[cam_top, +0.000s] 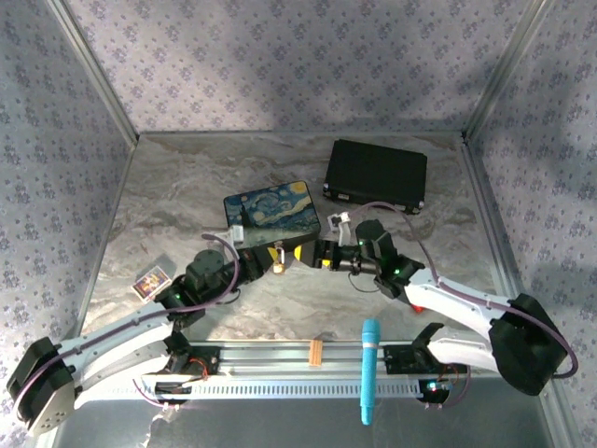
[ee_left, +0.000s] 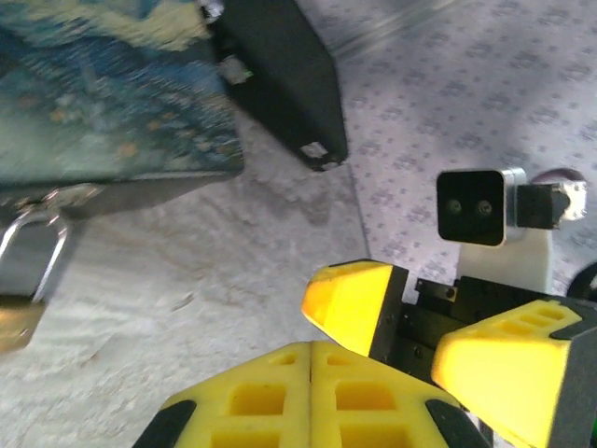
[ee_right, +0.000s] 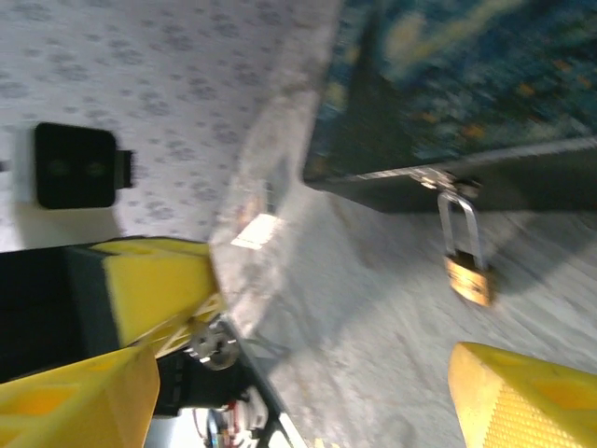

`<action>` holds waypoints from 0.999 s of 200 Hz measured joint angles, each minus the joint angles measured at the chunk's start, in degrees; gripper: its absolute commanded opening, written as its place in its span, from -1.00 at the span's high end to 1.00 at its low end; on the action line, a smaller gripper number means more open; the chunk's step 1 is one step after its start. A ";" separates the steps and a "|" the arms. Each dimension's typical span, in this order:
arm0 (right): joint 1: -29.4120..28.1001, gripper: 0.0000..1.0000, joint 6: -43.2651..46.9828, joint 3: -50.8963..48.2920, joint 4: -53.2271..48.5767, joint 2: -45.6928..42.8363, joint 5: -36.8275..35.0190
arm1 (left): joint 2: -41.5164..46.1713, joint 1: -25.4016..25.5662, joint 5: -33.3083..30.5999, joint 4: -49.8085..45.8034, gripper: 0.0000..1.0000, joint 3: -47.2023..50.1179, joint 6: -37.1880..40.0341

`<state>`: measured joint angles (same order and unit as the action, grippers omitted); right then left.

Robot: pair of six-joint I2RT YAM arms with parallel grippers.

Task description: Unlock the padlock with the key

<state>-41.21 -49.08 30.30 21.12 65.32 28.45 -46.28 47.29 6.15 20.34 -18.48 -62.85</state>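
Tabletop (cam_top: pixel 187 177) grey marbled | 3 walls (cam_top: pixel 280 56) floral-papered | padlock (cam_top: pixel 277 263) hanging from tin (cam_top: pixel 270 210)

Left arm (cam_top: pixel 121 327): extends from near-left base toward centre. Left hand (cam_top: pixel 276 250): yellow fingers (ee_left: pixel 252 401) pressed together, no gap showing.
Right arm (cam_top: pixel 466 303): extends from near-right base leftward. Right hand (cam_top: pixel 310 254): fingers (ee_right: pixel 522 392) spread wide, tips facing the left hand, close by.

The padlock (ee_right: pixel 467 280) is brass-gold, the tin (cam_top: pixel 271 214) swirly blue.
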 measured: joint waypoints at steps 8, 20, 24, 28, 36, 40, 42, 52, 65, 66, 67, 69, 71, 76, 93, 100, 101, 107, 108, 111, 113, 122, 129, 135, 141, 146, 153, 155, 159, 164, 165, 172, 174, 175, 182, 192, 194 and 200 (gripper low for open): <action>0.46 -0.47 0.02 0.00 1.75 -0.31 2.05 | -0.22 -0.79 2.27 0.92 1.00 -0.26 1.33; 0.55 -0.36 0.24 0.00 4.07 -0.48 4.66 | -0.90 -1.07 5.07 2.12 1.00 -0.70 2.93; 0.52 -0.33 0.46 0.00 4.61 -0.48 5.22 | -1.20 -1.07 5.90 2.58 1.00 -0.87 3.39; 0.52 -0.29 0.26 -0.02 5.16 -0.48 5.84 | -1.42 -1.07 6.67 2.91 1.00 -0.98 3.72; 0.42 -0.24 0.24 -0.07 6.29 -0.46 6.75 | -1.68 -1.07 7.85 3.50 1.00 -1.27 4.35; 0.42 -0.21 0.15 -0.13 7.06 -0.46 7.15 | -1.77 -1.07 8.26 3.82 1.00 -1.38 4.55; 0.42 -0.19 -0.09 -0.17 7.50 -0.46 7.28 | -1.79 -1.07 8.41 3.93 1.00 -1.44 4.68; 0.20 -0.14 -0.52 -0.50 9.57 -0.39 7.85 | -1.84 -1.07 9.35 4.87 1.00 -1.77 5.07; -0.20 -0.09 -1.62 -1.03 12.83 0.00 8.48 | -1.86 -1.07 10.08 6.08 1.00 -2.23 5.46; -0.22 -0.09 -1.70 -1.05 12.98 0.02 8.48 | -1.86 -1.07 10.14 6.25 1.00 -2.27 5.49; -0.24 -0.09 -1.79 -1.09 13.16 0.07 8.48 | -1.86 -1.07 10.19 6.34 1.00 -2.29 5.49; -0.33 -0.08 -2.10 -1.18 13.66 0.15 8.50 | -1.86 -1.07 10.23 6.56 1.00 -2.34 5.51; -0.44 -0.07 -2.12 -1.18 13.99 0.24 8.55 | -1.86 -1.07 10.29 6.78 1.00 -2.38 5.55; -0.76 -0.05 -2.58 -1.25 14.91 0.50 8.70 | -1.88 -1.07 10.49 7.28 1.00 -2.51 5.64; -2.10 -0.02 -3.04 -1.25 16.94 1.14 8.96 | -2.05 -1.07 10.84 8.90 1.00 -2.73 5.64; -2.67 -0.01 -3.13 -1.25 17.59 1.29 9.01 | -2.23 -1.07 10.84 9.51 1.00 -2.82 5.60; -2.82 -0.01 -3.15 -1.25 17.70 1.33 9.01 | -2.27 -1.07 10.84 9.53 1.00 -2.84 5.62; -3.26 0.01 -3.26 -1.25 18.25 1.46 9.03 | -2.45 -1.07 10.82 9.86 1.00 -3.02 5.57; -3.30 0.02 -3.26 -1.25 18.34 1.49 9.03 | -2.49 -1.07 10.82 9.90 1.00 -3.04 5.57; -3.52 0.03 -3.34 -1.25 18.62 1.55 9.01 | -2.58 -1.07 10.80 9.99 1.00 -3.17 5.57; -3.65 0.04 -3.52 -1.25 18.88 1.62 9.01 | -2.62 -1.07 10.80 10.03 1.00 -3.26 5.53; -4.17 0.09 -4.00 -1.25 19.78 1.88 8.98 | -2.89 -1.07 10.82 10.45 1.00 -3.56 5.38; -4.42 0.12 -4.33 -1.25 20.46 1.99 8.92 | -3.15 -1.07 10.82 10.95 1.00 -3.89 5.31; -4.55 0.15 -4.57 -1.25 21.11 2.08 8.85 | -3.43 -1.07 10.82 11.58 1.00 -4.13 5.18; -4.59 0.18 -4.74 -1.25 21.70 2.10 8.81 | -3.76 -1.07 10.82 12.33 1.00 -4.33 4.87; -4.61 0.21 -4.79 -1.27 22.10 2.10 8.70 | -4.00 -1.07 10.82 13.03 1.00 -4.42 4.66; -4.68 0.26 -4.96 -1.29 22.64 2.10 8.46 | -4.22 -1.07 10.84 13.75 1.00 -4.46 4.33; -4.70 0.27 -5.16 -1.29 22.80 2.10 8.44 | -4.28 -1.07 10.84 13.90 1.00 -4.46 4.31; -4.70 0.29 -5.16 -1.29 23.04 2.10 8.35 | -4.39 -1.07 10.86 14.16 1.00 -4.46 4.26; -4.70 0.29 -5.33 -1.36 23.32 2.10 8.17 | -4.55 -1.07 10.88 14.49 1.00 -4.48 4.15; -4.70 0.30 -5.35 -1.36 23.37 2.10 8.17 | -4.57 -1.07 10.91 14.53 1.00 -4.48 4.07; -4.70 0.33 -5.46 -1.60 24.00 2.10 7.76 | -4.74 -1.07 11.02 14.78 1.00 -4.48 3.82; -4.70 0.33 -5.60 -1.70 24.22 2.10 7.61 | -4.76 -1.07 11.02 14.86 1.00 -4.48 3.85; -4.70 0.34 -5.60 -1.75 24.28 2.10 7.54 | -4.79 -1.07 11.04 14.88 1.00 -4.48 3.87; -4.70 0.36 -5.62 -2.21 24.90 2.10 6.99 | -4.85 -1.07 11.04 15.08 1.00 -4.48 3.67; -4.70 0.41 -5.64 -2.93 25.44 2.10 6.16 | -4.85 -1.05 11.06 15.34 1.00 -4.48 3.45; -4.70 0.42 -5.64 -3.06 25.53 2.10 6.03 | -4.85 -1.05 11.04 15.39 1.00 -4.48 3.43; -4.70 0.43 -5.64 -3.52 25.81 2.10 5.51 | -4.85 -1.05 11.02 15.58 1.00 -4.48 3.41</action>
<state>-45.91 -54.72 26.79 46.94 67.42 33.95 -51.13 46.24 17.17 35.92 -22.96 -59.44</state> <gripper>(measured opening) 0.305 0.048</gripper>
